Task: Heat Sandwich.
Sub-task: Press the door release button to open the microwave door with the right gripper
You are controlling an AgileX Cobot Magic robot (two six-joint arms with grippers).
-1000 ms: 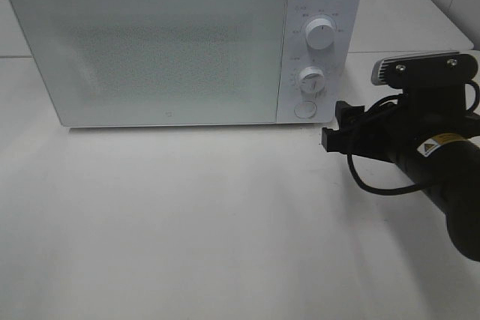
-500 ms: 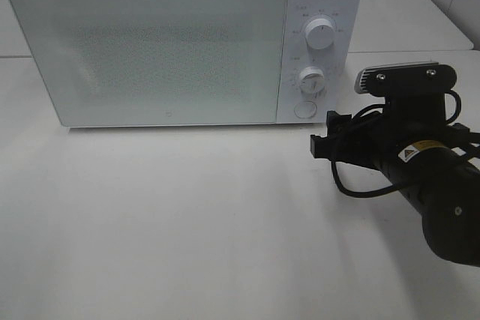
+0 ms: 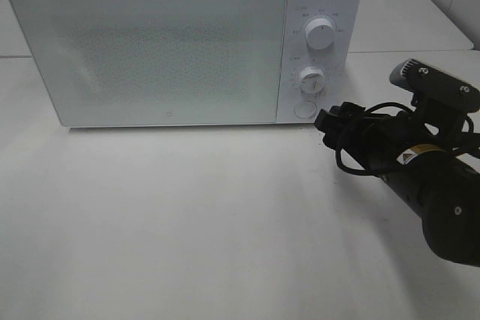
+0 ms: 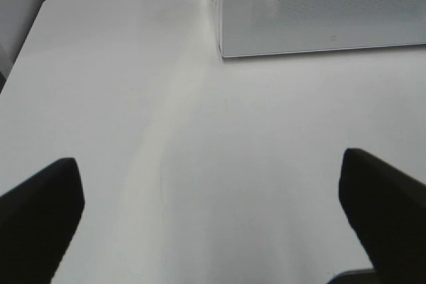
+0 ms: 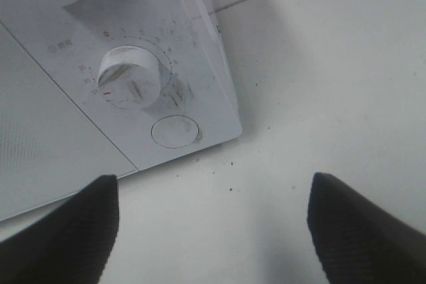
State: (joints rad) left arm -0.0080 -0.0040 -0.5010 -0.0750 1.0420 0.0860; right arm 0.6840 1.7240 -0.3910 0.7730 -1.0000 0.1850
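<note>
Microwave (image 3: 157, 50): standing at the table's back, door showing shut.
Table (image 3: 187, 230): lying white beneath it.
Upper knob (image 3: 320, 35): sitting above the lower knob (image 3: 310, 79).
Round button (image 3: 304, 109): sitting beneath both.
Dark specks (image 5: 230, 163): lying by the microwave's front corner.

Kitchen-style lab setup: white microwave (image 3: 172, 43) on white table (image 3: 187, 222), robot arm (image 3: 442, 200).
</note>
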